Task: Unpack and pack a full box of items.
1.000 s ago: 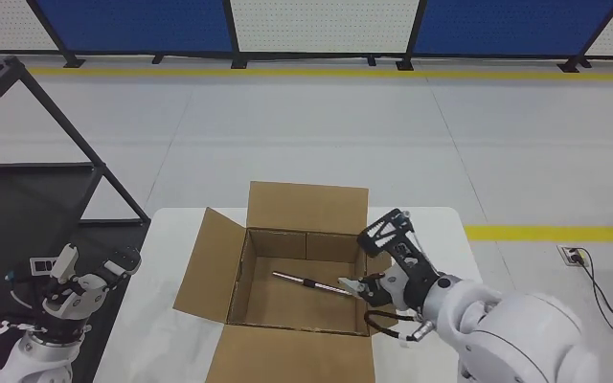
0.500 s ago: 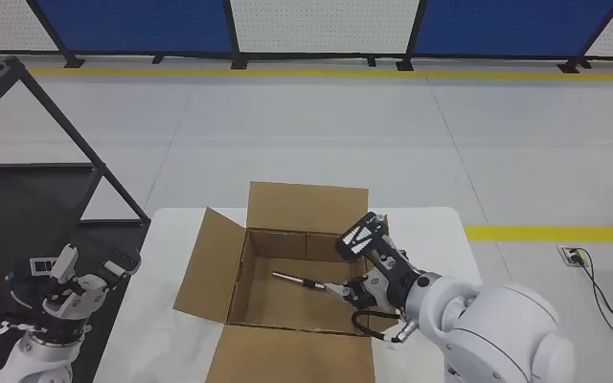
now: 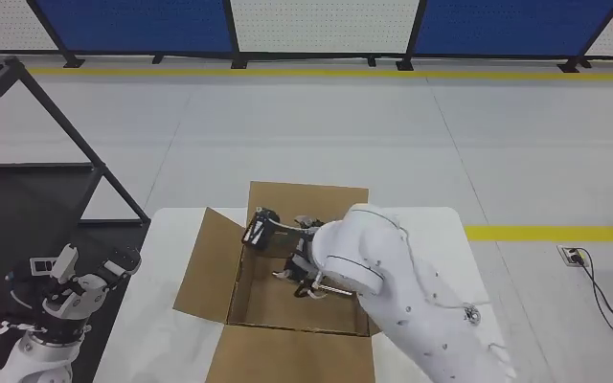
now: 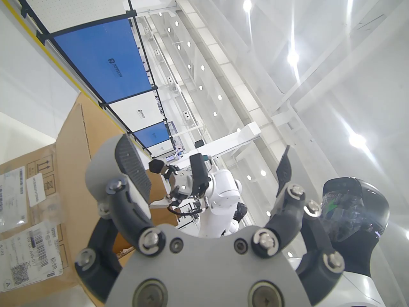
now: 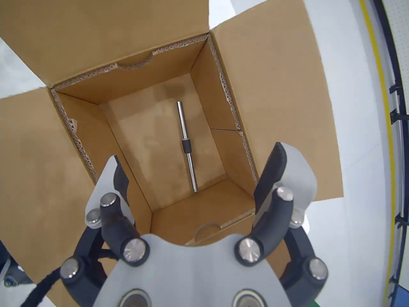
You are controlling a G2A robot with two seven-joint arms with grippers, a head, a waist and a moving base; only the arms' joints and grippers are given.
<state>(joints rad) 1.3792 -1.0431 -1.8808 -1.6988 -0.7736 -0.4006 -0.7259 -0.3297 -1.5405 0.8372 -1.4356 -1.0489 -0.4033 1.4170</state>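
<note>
An open cardboard box [image 3: 287, 213] stands on the white table [image 3: 158, 330], all flaps folded outward. On its floor lies a thin metal rod [image 5: 187, 146] with a black collar at mid-length. My right gripper [image 5: 198, 174] hangs open above the box's inside, its fingers [image 5: 274, 167] well clear of the rod. From above, the right arm [image 3: 364, 259] stretches across the box and hides most of the rod. My left gripper [image 4: 207, 167] is open and empty, tilted up at the ceiling, beside the table's left edge [image 3: 94, 266].
A black metal rack [image 3: 57, 182] stands left of the table. The box's outer wall with stuck-on labels [image 4: 35, 212] is close to the left gripper. Bare table lies left and right of the box.
The right arm has swung leftward from the box's right side to over its middle, covering the rod in the top view. The rod and the left arm have not moved.
</note>
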